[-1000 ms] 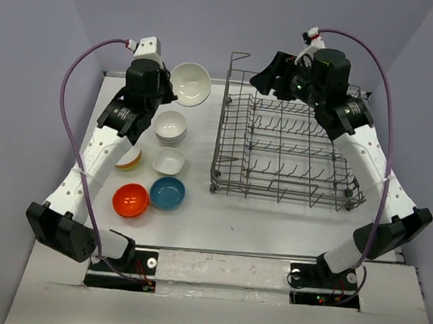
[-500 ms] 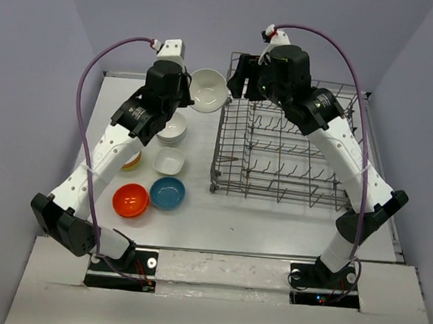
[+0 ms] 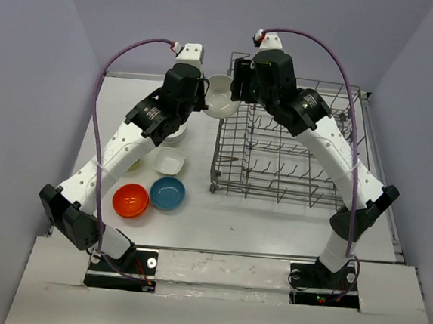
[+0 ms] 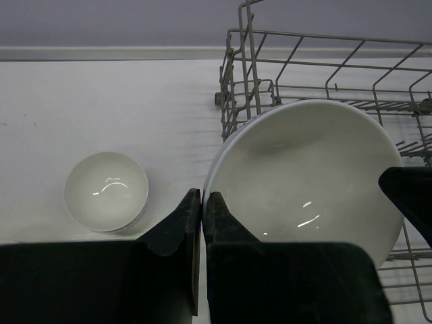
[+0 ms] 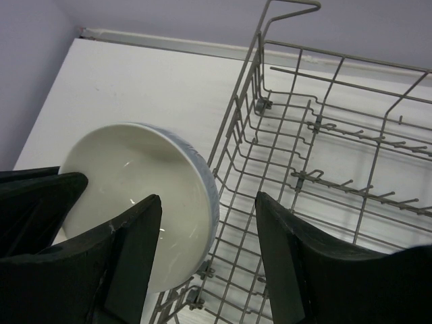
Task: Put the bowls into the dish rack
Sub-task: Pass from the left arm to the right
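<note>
My left gripper [image 3: 206,100] is shut on the rim of a round white bowl [image 3: 221,96] and holds it in the air at the far left corner of the grey wire dish rack [image 3: 286,149]. In the left wrist view the fingers [image 4: 217,209] pinch the bowl [image 4: 310,162] at its left rim. My right gripper [image 3: 236,88] is open. In the right wrist view its fingers [image 5: 138,236] straddle the near rim of the bowl [image 5: 128,182], beside the rack [image 5: 324,135]. The rack holds no bowls.
On the table left of the rack are a stack of white bowls [image 3: 175,134], also in the left wrist view [image 4: 106,191], a squarish white bowl [image 3: 169,160], a blue bowl [image 3: 167,193] and an orange-red bowl [image 3: 130,200]. The rack's raised handle [image 5: 290,7] stands at its far left corner.
My left arm has carried the white bowl to the right, up to the rack's far left corner. My right arm has swung left across the rack to meet the bowl.
</note>
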You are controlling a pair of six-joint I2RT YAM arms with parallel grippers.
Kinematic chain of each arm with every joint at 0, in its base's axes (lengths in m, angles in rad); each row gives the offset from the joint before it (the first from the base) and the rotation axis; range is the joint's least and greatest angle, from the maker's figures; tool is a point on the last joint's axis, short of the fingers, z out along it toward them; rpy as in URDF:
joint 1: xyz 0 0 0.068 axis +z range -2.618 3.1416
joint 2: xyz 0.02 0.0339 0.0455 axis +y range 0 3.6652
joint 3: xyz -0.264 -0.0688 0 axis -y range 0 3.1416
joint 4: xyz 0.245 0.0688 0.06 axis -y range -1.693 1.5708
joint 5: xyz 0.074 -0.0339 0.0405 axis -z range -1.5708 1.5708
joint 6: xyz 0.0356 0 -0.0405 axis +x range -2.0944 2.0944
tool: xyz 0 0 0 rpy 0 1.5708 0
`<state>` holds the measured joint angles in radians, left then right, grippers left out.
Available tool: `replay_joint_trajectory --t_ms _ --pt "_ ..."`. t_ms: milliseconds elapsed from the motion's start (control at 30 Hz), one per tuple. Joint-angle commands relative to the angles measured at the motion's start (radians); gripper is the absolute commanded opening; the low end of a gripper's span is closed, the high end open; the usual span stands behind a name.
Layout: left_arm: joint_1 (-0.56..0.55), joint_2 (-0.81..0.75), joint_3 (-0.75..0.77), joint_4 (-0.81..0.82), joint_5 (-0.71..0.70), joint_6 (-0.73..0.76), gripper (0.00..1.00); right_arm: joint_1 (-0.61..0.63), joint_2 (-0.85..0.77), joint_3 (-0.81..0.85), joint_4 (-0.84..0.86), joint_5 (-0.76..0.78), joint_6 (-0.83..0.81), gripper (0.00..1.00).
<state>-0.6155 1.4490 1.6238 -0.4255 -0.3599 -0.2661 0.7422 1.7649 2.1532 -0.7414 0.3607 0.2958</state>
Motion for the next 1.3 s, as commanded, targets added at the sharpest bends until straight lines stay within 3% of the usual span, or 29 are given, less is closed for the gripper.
replay_joint_trajectory --t_ms 0,333,800,1100,1267 --pt "-0.015 -0.016 0.071 0.08 -0.04 0.005 0.0 0.011 -0.002 0.007 -0.016 0.112 -0.026 0.63" --pt "-0.035 -0.004 0.088 0.077 -0.047 0.007 0.0 0.011 0.011 -0.006 -0.015 0.113 -0.034 0.5" --pt "-0.05 0.008 0.11 0.076 -0.048 0.01 0.0 0.02 0.019 -0.038 -0.016 0.123 -0.032 0.49" --pt "-0.055 -0.012 0.096 0.071 -0.06 0.013 0.0 0.02 0.025 -0.039 -0.012 0.118 -0.029 0.42" --pt "-0.055 -0.021 0.088 0.076 -0.059 0.011 0.0 0.02 0.028 -0.038 -0.012 0.119 -0.03 0.32"
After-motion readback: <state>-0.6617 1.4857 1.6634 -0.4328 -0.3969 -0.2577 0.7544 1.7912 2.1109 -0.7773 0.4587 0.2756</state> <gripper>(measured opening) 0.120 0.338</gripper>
